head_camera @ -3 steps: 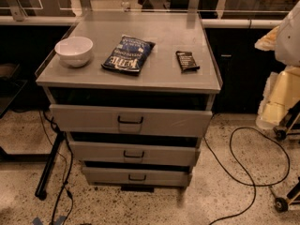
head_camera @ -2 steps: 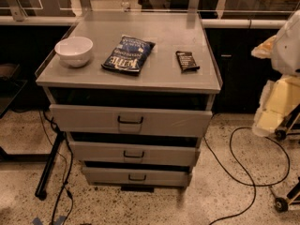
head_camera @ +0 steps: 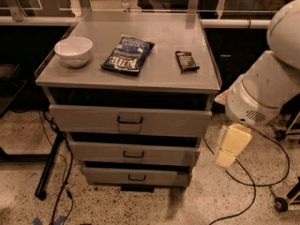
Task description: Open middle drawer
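Observation:
The grey cabinet (head_camera: 126,81) has three drawers stacked in steps. The middle drawer (head_camera: 93,153) has a medium-height grey front with a small black loop handle (head_camera: 133,155) at its centre. It sits between the tall top drawer (head_camera: 84,118) and the slim bottom drawer (head_camera: 108,176). Its inside is hidden; only a dark gap shows above its front. My gripper (head_camera: 230,148), cream coloured on the white arm (head_camera: 265,90), hangs to the right of the cabinet. It is at about the middle drawer's height and does not touch the cabinet.
On the cabinet top lie a white bowl (head_camera: 73,50), a blue chip bag (head_camera: 128,54) and a small dark packet (head_camera: 186,61). Cables (head_camera: 243,182) run over the speckled floor. A black stand leg (head_camera: 49,165) is at the left, and a castor (head_camera: 281,204) at the right.
My arm has swung in from the right edge towards the cabinet. The gripper has moved left and down, close to the cabinet's right side. The drawers have not moved.

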Controlling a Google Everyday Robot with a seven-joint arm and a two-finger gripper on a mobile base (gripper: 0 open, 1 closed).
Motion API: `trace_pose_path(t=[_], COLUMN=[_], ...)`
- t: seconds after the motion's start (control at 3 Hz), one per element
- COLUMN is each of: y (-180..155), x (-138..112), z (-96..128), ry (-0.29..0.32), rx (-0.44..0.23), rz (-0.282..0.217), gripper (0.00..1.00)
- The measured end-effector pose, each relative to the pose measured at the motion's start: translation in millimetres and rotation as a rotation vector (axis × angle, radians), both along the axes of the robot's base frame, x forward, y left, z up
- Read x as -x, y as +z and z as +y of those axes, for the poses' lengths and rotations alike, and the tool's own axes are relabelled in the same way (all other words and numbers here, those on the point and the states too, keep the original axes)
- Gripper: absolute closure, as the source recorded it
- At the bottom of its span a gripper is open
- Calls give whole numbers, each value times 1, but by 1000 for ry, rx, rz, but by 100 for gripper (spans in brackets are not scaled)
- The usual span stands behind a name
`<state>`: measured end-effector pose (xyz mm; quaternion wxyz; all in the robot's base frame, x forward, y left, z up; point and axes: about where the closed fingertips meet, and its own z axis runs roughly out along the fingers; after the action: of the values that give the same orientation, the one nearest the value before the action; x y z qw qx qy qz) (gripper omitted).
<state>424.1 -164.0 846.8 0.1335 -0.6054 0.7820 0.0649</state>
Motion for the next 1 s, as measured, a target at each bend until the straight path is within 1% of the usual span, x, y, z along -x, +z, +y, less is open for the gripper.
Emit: trace_pose_path(t=[0.33,0.67,1.0], y=[0,-30,-134], x=[0,4,-16], z=[0,4,23], ry=[0,24,68], rx=[0,-30,-83], rz=[0,15,85], gripper=[0,0,0])
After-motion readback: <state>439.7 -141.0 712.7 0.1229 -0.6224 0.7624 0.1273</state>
